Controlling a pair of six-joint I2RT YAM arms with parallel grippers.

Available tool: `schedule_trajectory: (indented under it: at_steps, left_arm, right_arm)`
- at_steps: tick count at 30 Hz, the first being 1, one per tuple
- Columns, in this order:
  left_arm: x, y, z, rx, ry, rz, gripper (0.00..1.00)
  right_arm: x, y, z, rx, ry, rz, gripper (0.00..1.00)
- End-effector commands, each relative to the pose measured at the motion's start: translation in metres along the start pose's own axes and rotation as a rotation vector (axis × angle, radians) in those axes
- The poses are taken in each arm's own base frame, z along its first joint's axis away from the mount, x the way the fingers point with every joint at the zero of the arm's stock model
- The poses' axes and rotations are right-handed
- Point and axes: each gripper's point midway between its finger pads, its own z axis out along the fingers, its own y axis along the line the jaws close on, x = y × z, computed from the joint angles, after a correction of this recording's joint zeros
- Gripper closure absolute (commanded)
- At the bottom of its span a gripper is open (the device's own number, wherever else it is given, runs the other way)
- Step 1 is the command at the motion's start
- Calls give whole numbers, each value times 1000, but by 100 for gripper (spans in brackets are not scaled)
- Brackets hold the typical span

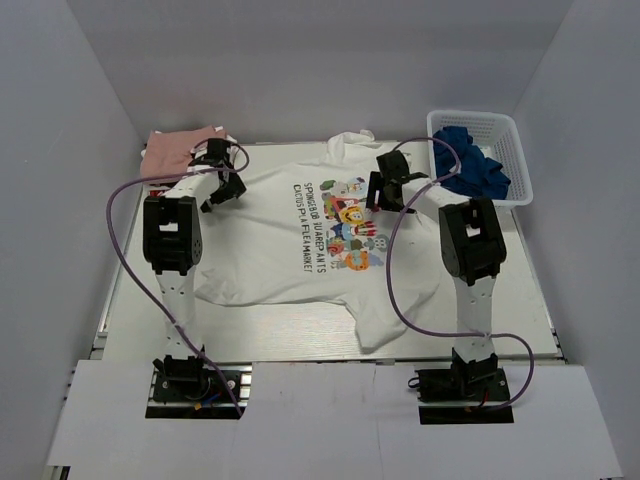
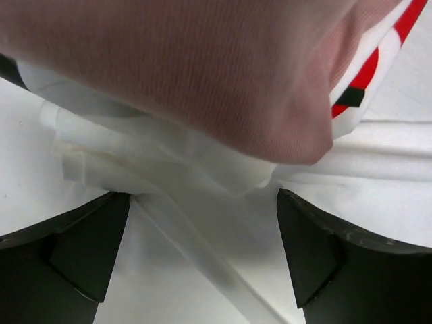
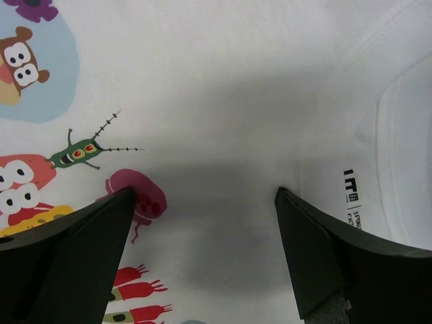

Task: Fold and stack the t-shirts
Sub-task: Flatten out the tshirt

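The large white t-shirt (image 1: 290,240) is lying spread flat, print side up, across the middle of the table (image 1: 510,300), and no fold is showing in it yet. It looks like the main job left. In the upper left of the frame the pink tee (image 1: 172,150) is sitting as a folded bundle, with the white-and-red printed one (image 2: 378,61) peeking out from under it, so the stack seems to be started there. Whether the blue cloth (image 1: 478,172) in the white basket (image 1: 500,128) at the upper right is another shirt, I cannot tell. The left gripper (image 1: 225,190) is hovering at the white shirt's upper-left hem corner, just beside the pink bundle, fingers apart and holding nothing; the right gripper (image 1: 378,195) is hanging over the print near the collar, fingers also apart. One sleeve is reaching down toward the table's lower edge, while bare tabletop is lying open at the lower right — likely the freest room for swinging cloth over.
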Motion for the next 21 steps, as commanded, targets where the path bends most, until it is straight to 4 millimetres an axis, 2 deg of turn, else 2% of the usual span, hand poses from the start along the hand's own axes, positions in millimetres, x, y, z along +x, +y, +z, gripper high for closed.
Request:
schedule_trajectory:
  at_steps: [1, 2, 3, 4, 5, 6, 7, 8, 9, 10, 11, 13, 14, 15, 16, 17, 18, 19, 20, 21]
  left_arm:
    - [27, 5, -13, -4, 111, 35, 0]
    - [15, 4, -25, 1, 76, 14, 0]
    - [22, 9, -33, -9, 80, 25, 0]
    - [9, 7, -61, 35, 44, -14, 0]
    - [5, 7, -73, 64, 23, -24, 0]
    - [23, 14, -78, 59, 39, -25, 0]
    - [24, 18, -87, 68, 25, -39, 0]
    - [18, 17, -110, 98, -8, -65, 0]
    - [28, 26, -112, 81, 1, -60, 0]
    - [31, 30, -118, 77, 6, -75, 0]
    - [37, 31, -130, 87, 6, -76, 0]
    - [50, 29, -140, 106, 15, -55, 0]
    - [67, 34, -138, 92, 44, -49, 0]
    - [78, 29, -141, 109, 60, -42, 0]
    - [85, 32, -141, 111, 77, -39, 0]
    - [104, 32, -137, 110, 114, -28, 0]
    - [110, 27, -138, 132, 115, -27, 0]
    - [117, 31, -135, 120, 129, -21, 0]
    - [132, 35, -130, 103, 157, -2, 0]
    - [137, 38, -129, 93, 168, -14, 0]
  right_arm:
    - [0, -7, 6, 13, 39, -9, 10]
    - [-6, -7, -2, 3, 21, -13, 10]
    - [-7, -3, -8, -9, 8, -24, 10]
    - [-7, -2, -20, -33, -18, -28, 10]
    - [-6, 0, -26, -44, -26, -30, 10]
    - [-5, 4, -32, -55, -36, -40, 10]
    - [-3, 0, -47, -31, -53, -24, 10]
    - [-1, -2, -51, -15, -58, -31, 10]
    - [8, -1, -54, 2, -51, -48, 10]
    - [4, 8, -67, -16, -81, -58, 10]
    - [13, 10, -68, -22, -68, -82, 10]
    - [21, 33, -80, -64, -86, -124, 10]
    - [23, 39, -84, -76, -88, -130, 10]
    - [30, 51, -87, -100, -84, -151, 10]
    - [30, 67, -91, -139, -103, -166, 10]
    - [34, 79, -94, -185, -99, -184, 10]
    - [36, 101, -101, -263, -100, -205, 10]
    - [44, 121, -108, -345, -91, -236, 10]
    - [52, 135, -109, -380, -84, -253, 10]
    - [57, 147, -112, -431, -82, -263, 10]
